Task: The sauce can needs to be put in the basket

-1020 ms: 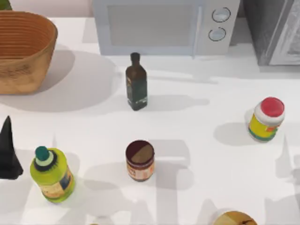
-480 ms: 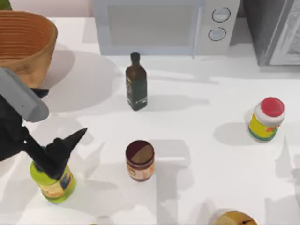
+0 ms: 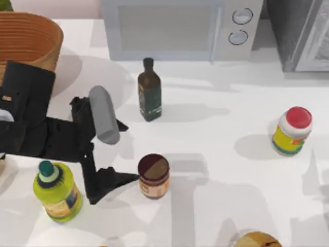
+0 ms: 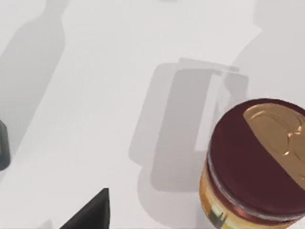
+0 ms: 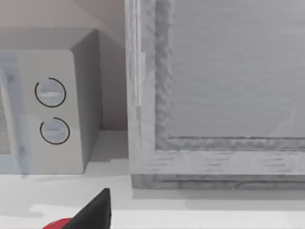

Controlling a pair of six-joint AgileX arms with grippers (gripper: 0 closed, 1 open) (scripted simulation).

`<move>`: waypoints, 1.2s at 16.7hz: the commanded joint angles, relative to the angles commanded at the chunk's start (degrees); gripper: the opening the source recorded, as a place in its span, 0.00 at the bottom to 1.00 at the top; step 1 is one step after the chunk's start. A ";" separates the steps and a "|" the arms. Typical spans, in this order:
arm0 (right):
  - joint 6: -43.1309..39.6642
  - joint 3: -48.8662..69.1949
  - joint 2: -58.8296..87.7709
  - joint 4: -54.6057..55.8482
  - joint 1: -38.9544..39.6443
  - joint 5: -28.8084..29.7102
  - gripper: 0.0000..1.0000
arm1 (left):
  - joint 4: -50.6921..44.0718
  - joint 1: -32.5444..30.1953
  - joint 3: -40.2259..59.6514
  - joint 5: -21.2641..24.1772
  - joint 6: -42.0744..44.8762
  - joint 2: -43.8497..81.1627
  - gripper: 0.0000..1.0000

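- The left gripper (image 3: 123, 152) is sitting at the middle left of the top view, just to the left of the sauce can (image 3: 153, 176).
- Its two black fingers are spread wide apart, one pointing out higher up and one (image 3: 119, 180) reaching toward the can lower down.
- The lower finger's tip is just beside the can's left side, and I cannot tell if it is touching.
- The gripper is holding nothing.
- The can is standing upright on the white table (image 3: 221, 170), low in the middle of the picture.
- In the left wrist view the can (image 4: 257, 164) is showing its half dark red, half tan lid.
- The basket (image 3: 28, 38) is sitting in the upper left corner, well apart from the can.
- A yellow-green bottle (image 3: 55, 191) is standing at the lower left, just below the arm.
- A dark green bottle (image 3: 149, 91) is standing above the can, in front of the microwave (image 3: 175, 28).
- A jar with a red lid (image 3: 293, 130) is standing at the right side.
- The right wrist view is showing one black finger (image 5: 93, 214) of the right gripper, and I cannot tell if that gripper is wide or narrow.
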 joint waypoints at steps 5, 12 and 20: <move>0.00 0.00 0.00 0.00 0.00 0.00 1.00 | 0.04 0.04 0.15 3.17 7.84 8.52 1.00; 0.00 0.00 0.00 0.00 0.00 0.00 1.00 | -0.37 -0.11 0.15 3.33 8.04 7.85 1.00; 0.00 0.00 0.00 0.00 0.00 0.00 1.00 | 10.96 -6.12 1.46 1.34 2.04 14.36 1.00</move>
